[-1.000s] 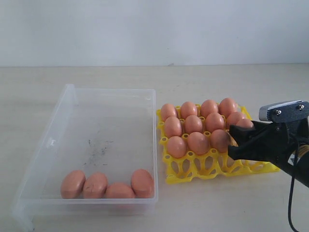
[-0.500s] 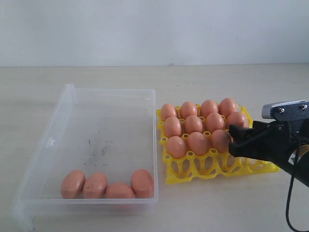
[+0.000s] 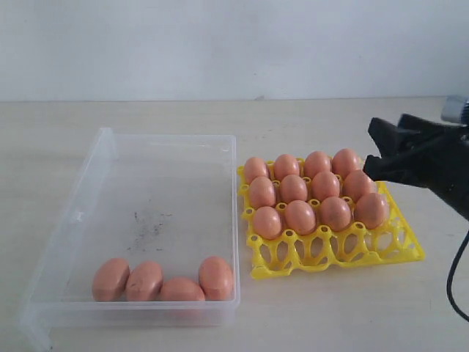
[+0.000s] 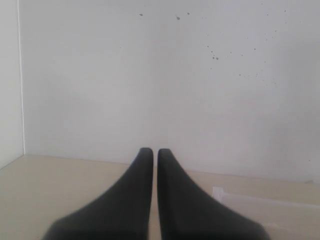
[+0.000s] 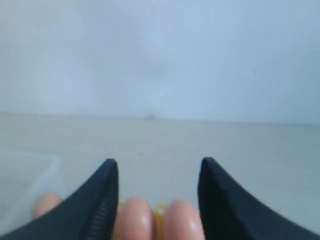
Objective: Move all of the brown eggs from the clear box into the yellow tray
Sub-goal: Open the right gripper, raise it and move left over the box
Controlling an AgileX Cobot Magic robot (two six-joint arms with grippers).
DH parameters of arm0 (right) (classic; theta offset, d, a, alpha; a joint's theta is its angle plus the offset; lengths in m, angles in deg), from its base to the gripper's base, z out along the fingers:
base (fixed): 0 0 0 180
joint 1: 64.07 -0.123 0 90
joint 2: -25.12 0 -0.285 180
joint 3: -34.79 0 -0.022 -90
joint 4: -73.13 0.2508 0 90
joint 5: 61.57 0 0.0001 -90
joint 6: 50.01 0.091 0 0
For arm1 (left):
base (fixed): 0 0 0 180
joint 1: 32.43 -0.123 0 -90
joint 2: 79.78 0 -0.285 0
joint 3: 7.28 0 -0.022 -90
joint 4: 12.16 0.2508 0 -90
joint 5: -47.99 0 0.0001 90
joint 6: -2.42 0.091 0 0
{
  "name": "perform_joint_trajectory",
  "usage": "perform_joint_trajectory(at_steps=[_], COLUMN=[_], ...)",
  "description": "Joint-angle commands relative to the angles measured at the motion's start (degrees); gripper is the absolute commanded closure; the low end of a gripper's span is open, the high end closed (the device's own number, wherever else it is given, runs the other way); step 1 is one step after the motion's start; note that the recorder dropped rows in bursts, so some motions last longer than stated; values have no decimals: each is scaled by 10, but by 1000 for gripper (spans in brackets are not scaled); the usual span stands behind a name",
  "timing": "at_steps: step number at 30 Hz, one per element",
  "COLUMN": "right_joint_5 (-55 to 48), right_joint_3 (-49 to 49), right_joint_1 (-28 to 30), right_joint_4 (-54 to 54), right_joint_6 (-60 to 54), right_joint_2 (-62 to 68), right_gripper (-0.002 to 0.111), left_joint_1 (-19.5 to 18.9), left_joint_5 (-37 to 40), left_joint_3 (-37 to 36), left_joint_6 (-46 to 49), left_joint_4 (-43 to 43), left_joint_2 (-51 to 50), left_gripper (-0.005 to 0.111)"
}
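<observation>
The clear box (image 3: pixel 235 220) lies on the left with several brown eggs (image 3: pixel 163 280) in a line against its front wall. The yellow tray (image 3: pixel 330 253) sits to its right. Brown eggs (image 3: pixel 300 216) fill its three back rows, one of them in the right-end cup (image 3: pixel 371 209); the front row of cups is bare. My right gripper (image 3: pixel 370 147) hangs open and empty above the tray's right side. In the right wrist view, the right gripper (image 5: pixel 158 162) shows two eggs (image 5: pixel 135 217) below its spread jaws. My left gripper (image 4: pixel 152 151) is shut on nothing and faces the wall.
A pale wooden tabletop (image 3: pixel 330 308) runs to a white wall at the back. Dark smudges (image 3: pixel 150 227) mark the box floor. A clear plastic edge (image 4: pixel 260 200) shows low in the left wrist view. The right arm's cable (image 3: pixel 454 286) hangs at the right edge.
My right gripper has let go of an egg in the third row's right-end cup, then risen up and back from the tray. The left gripper is not seen before now.
</observation>
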Motion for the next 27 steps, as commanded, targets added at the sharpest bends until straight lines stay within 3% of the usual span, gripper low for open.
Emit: perform_joint_trajectory(at_steps=[1,3,5,6,8,12,15,27], right_joint_5=[3,-24,-136,-267,-419,-520,-631,-560], right_joint_3=[26,55,117,170,236,322,376,379], right_joint_1=[-4,-19,-55,-89,-144,-228,-253,-253], right_joint_4=[-181,-237,-291,-341,-403,-433,-432,-445], right_joint_6=[57,109,174,226,290,345,375,438], right_joint_2=[-71,-83,-83,-82,-82,-80,-60,81], right_gripper=[108,109,109,109,109,109,109,109], left_joint_1=[1,1,1,1,1,1,1,1], left_joint_5=[2,2,2,2,2,2,2,2], left_joint_3=[1,1,1,1,1,1,1,1], left_joint_6=[3,3,3,3,3,3,3,3], left_joint_4=[2,2,2,2,2,2,2,2], left_joint_2=[1,1,1,1,1,1,1,1], left_gripper=[103,103,103,103,103,103,103,103])
